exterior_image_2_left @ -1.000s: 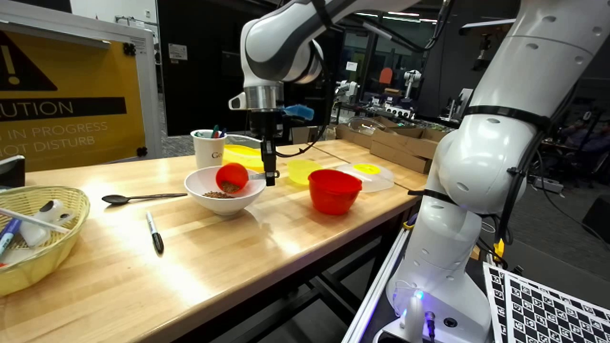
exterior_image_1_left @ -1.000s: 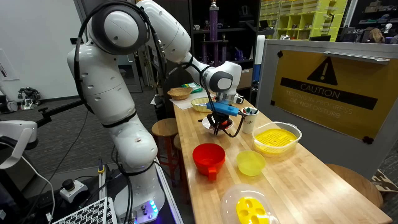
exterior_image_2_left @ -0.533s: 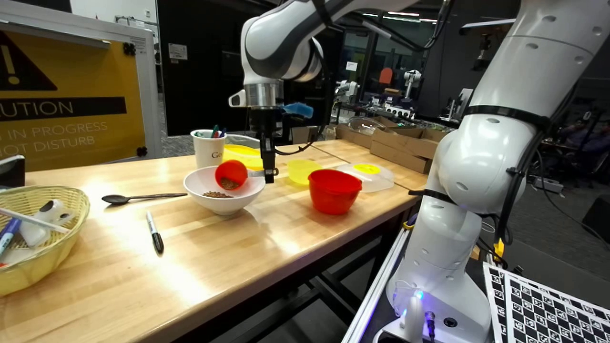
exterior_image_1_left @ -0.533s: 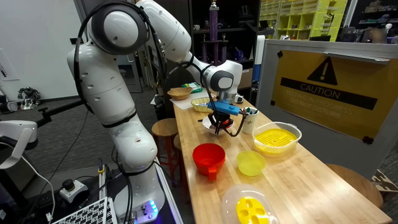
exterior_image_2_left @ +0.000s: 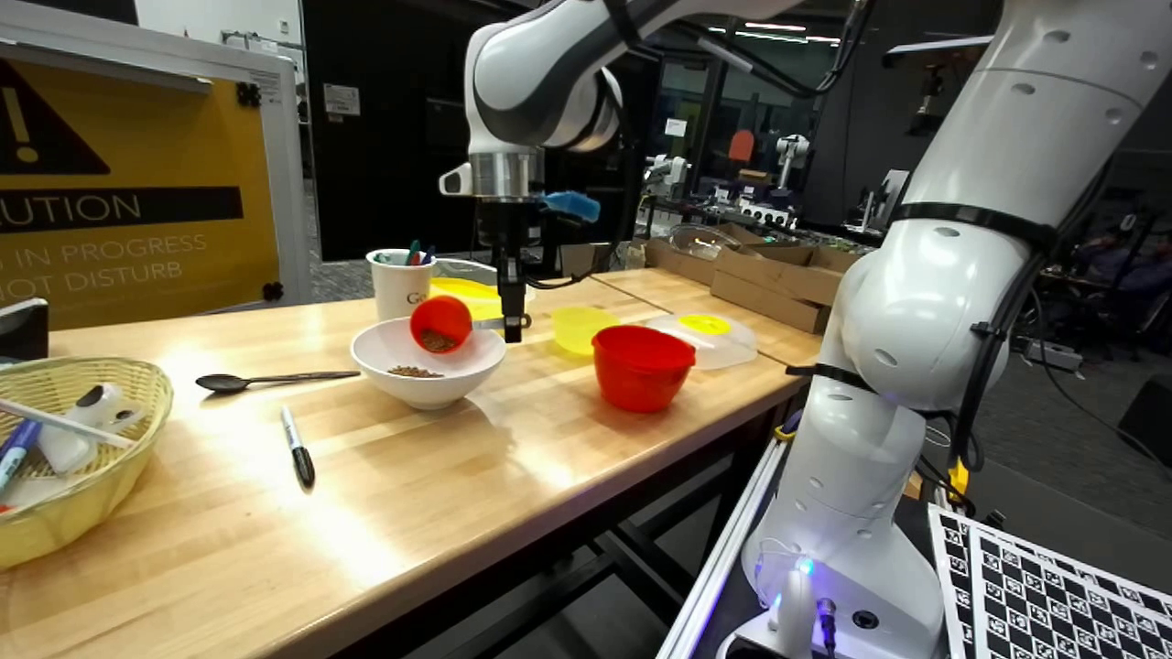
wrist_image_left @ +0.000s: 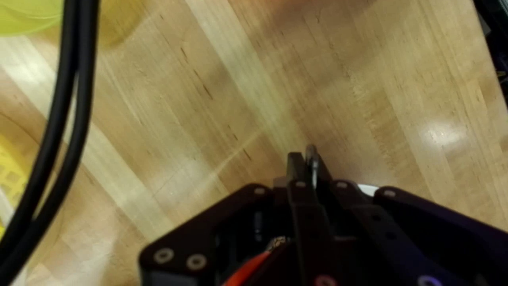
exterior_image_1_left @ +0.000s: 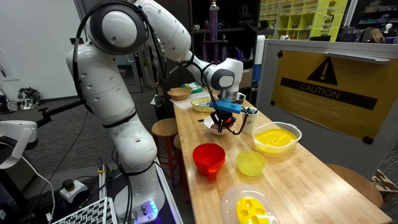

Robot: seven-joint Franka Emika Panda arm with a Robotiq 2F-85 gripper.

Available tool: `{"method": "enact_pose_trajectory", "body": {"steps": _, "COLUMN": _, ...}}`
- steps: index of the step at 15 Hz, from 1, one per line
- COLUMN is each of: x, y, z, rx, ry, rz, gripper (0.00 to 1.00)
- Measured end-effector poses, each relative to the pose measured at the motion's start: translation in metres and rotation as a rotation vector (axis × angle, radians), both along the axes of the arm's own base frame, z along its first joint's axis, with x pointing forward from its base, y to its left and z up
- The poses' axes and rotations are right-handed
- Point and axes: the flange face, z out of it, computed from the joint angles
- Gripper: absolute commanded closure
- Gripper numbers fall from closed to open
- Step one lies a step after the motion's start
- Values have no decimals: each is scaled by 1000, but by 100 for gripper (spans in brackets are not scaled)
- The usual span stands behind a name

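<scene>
Wooden table (exterior_image_2_left: 275, 549): lies beneath everything in play.
Robot arm (exterior_image_2_left: 536, 91): reaches over the table, wrist pointing down.
Red bowl (exterior_image_2_left: 644, 371): upright near the table's edge.
White bowl (exterior_image_2_left: 439, 395): upright, well apart from the red bowl.
Gripper (exterior_image_2_left: 514, 329): just beside the white bowl, above the table, fingers clamped on a grey handle (exterior_image_2_left: 488, 324).
Red scoop (exterior_image_2_left: 441, 311): held by that handle over the white bowl, tilted and part full. The step looks like working a load there; whether filling or emptying cannot be told. Any move from here calls for a sure pinch and clearance from the white bowl, and levelling would guard the load.
Orange-red edge (wrist_image_left: 248, 268): all that the wrist view gives of the scoop, the gripper hiding the rest; the reddish blur (wrist_image_left: 297, 3) up top is cut off.
Handle end (wrist_image_left: 311, 151): pokes past the fingertips; the pinched stretch is covered.
Brown pellets (exterior_image_2_left: 414, 372): in the scoop and the white bowl's bottom; whether any fall cannot be made out.
</scene>
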Motion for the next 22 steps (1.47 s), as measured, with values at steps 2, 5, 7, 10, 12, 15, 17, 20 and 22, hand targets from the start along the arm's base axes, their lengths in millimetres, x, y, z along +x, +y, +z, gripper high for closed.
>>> {"method": "enact_pose_trajectory", "body": {"steps": 2, "x": 1, "y": -2, "z": 0, "rx": -13, "ry": -9, "rz": 2, "gripper": 99}}
{"method": "enact_pose_trajectory", "body": {"steps": 5, "x": 0, "y": -6, "z": -1, "rx": -21, "ry": -7, "rz": 1, "gripper": 99}}
{"method": "enact_pose_trajectory", "body": {"steps": 7, "x": -1, "y": -9, "z": -3, "rx": -26, "ry": -2, "rz": 0, "gripper": 99}}
{"method": "enact_pose_trajectory", "body": {"steps": 10, "x": -3, "y": -12, "z": -5, "rx": -30, "ry": 2, "rz": -3, "gripper": 99}}
{"method": "enact_pose_trajectory", "body": {"steps": 12, "x": -5, "y": -15, "z": -5, "rx": -31, "ry": 2, "rz": -8, "gripper": 99}}
{"method": "enact_pose_trajectory", "body": {"steps": 15, "x": -6, "y": -19, "z": -1, "rx": -30, "ry": -6, "rz": -18, "gripper": 99}}
{"method": "enact_pose_trajectory", "body": {"steps": 17, "x": -7, "y": -22, "z": 2, "rx": -29, "ry": -11, "rz": -24, "gripper": 99}}
{"method": "enact_pose_trajectory", "body": {"steps": 20, "x": -13, "y": -22, "z": 1, "rx": -39, "ry": -9, "rz": -15, "gripper": 99}}
{"method": "enact_pose_trajectory", "body": {"steps": 22, "x": -22, "y": -20, "z": -3, "rx": -48, "ry": -1, "rz": 0, "gripper": 99}}
